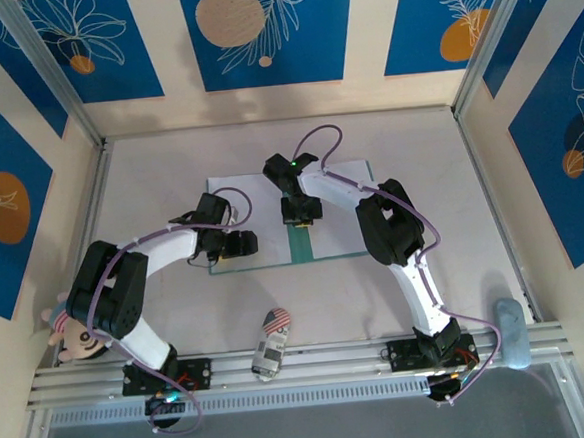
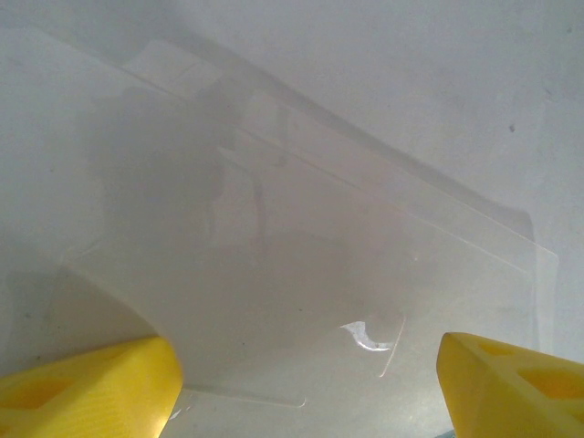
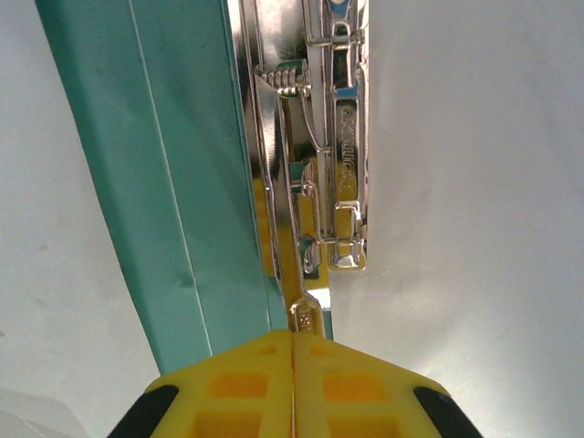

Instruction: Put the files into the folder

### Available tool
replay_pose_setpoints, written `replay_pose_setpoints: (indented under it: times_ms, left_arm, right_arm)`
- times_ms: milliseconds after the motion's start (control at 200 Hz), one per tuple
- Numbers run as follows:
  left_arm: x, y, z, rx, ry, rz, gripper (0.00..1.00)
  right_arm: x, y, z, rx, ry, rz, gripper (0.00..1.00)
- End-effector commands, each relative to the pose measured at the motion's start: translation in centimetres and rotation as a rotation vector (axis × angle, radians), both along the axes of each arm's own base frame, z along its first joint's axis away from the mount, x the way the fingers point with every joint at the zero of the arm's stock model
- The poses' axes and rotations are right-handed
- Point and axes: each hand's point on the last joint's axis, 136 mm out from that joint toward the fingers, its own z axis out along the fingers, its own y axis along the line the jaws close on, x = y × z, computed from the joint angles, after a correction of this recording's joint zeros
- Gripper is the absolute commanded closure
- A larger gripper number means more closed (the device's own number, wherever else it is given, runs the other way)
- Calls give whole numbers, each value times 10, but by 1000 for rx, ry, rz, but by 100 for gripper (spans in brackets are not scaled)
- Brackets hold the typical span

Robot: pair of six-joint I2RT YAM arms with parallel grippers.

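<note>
From 7 o'clock in the overhead view the left arm bent at the elbow and reached in toward the middle of the table (image 1: 419, 170). Its left gripper (image 1: 239, 245) (image 2: 310, 365) was released, with the yellow fingers (image 2: 91, 392) spread wide and low over the files (image 1: 338, 231) (image 2: 301, 255). The right arm rose from 5 o'clock and arched over toward 12. It turned its wrist down so the right gripper (image 1: 300, 216) (image 3: 292, 339) pointed at the spine of the folder (image 1: 301, 246) (image 3: 164, 182). That claw was clenched, jaws pressed together, with the tips against the end tab of a metal clip (image 3: 338, 137); I could not tell whether the tab was pinched. The folder lay open at the table's centre, and the white sheets covered both leaves at 3 and 9 o'clock of the teal crease. Embossed letters ran along the clip's bar but were too small to read.
</note>
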Motion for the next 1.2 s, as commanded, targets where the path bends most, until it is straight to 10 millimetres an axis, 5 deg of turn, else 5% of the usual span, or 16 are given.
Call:
replay_pose_setpoints:
  times_ms: [0,1195]
  left_arm:
    - [-78,29,-54,114,336,-1,20]
    - [-78,28,-55,113,342,-5,20]
  right_arm:
    - [-7,-25,-18,-67,58,-46,91]
    - [-13,-37,-35,-100,97,-75,91]
